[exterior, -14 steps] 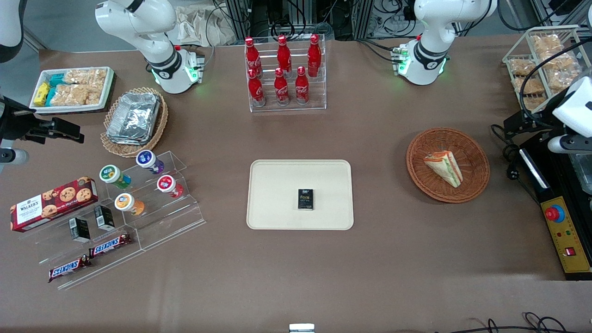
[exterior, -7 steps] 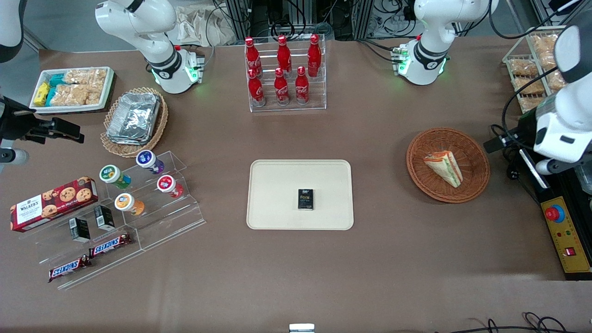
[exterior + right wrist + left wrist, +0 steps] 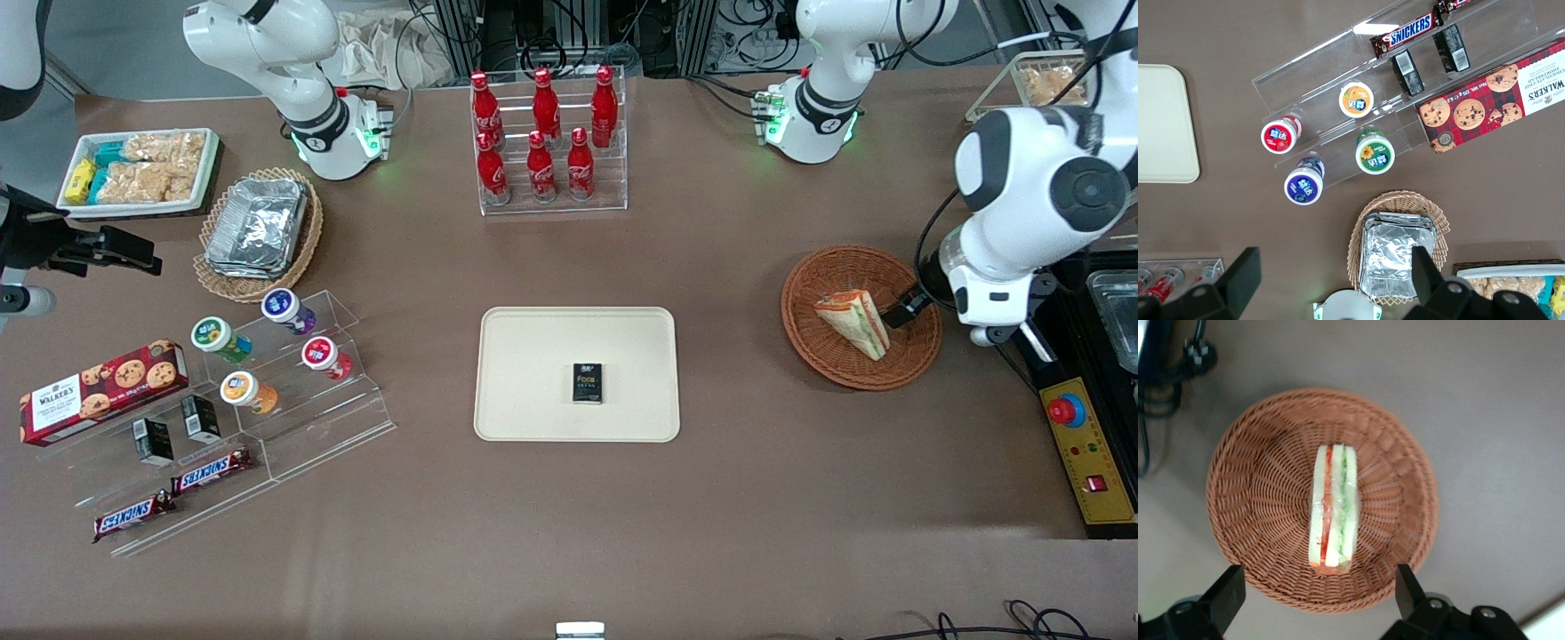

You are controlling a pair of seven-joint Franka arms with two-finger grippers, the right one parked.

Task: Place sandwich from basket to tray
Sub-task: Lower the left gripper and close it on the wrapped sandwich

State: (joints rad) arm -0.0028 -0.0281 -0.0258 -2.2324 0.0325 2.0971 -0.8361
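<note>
The Snickers bars [image 3: 173, 494] lay nearest the front camera, toward the parked arm's end of the worktop [image 3: 551, 533], with the red Walkers cookie box [image 3: 102, 389] just above them on the clear stepped stand [image 3: 258, 427]. The tray [image 3: 533, 409], cream-beige with rounded corners, sat at mid-worktop and carried a small black box [image 3: 587, 383] whose print could not be read.

Toward the working arm's end stood the basket [image 3: 907, 364], round, reddish-brown wicker. The sandwich [image 3: 854, 322] lay inside it, a clear-wrapped wedge of pale bread with orange, green and red filling layers. Its long axis ran diagonally, the narrow tip pointing toward the front camera and the working arm's end, the broad end toward the basket's centre. In the left wrist view the sandwich [image 3: 1333, 509] stood on edge, layers facing up, in the basket [image 3: 1258, 473].

The gripper [image 3: 907, 308] hovered over the basket rim beside the sandwich; its jaws were spread wide and held nothing, each finger [image 3: 1228, 595] clear of the wedge.

Farthest away, red Coca-Cola bottles [image 3: 542, 133] filled a clear rack.
</note>
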